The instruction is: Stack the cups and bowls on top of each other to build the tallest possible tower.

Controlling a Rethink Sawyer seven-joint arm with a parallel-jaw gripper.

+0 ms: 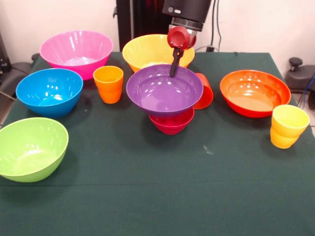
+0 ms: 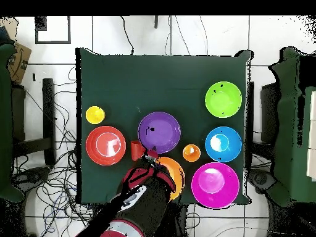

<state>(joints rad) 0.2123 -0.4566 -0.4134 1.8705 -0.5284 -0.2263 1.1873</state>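
Note:
A wide purple bowl [image 1: 162, 91] [image 2: 159, 131] sits on a small magenta-red bowl [image 1: 172, 123] in the middle of the table, making a two-piece tower. My gripper [image 1: 173, 71] [image 2: 150, 152] comes down at the purple bowl's far rim, straddling it. A plain red-orange cup [image 1: 205, 91] [image 2: 136, 149] lies on its side just behind that bowl. The ribbed orange cup [image 1: 109, 83] [image 2: 191, 152] stands upright to the left. The ribbed yellow cup [image 1: 288, 125] [image 2: 95, 115] stands at the right edge.
Around the tower stand a pink bowl [image 1: 76, 51], a yellow bowl [image 1: 147, 51] right behind my gripper, a blue bowl [image 1: 49, 91], a green bowl [image 1: 30, 147] and a shallow orange-red bowl [image 1: 255, 92]. Green cloth covers the table.

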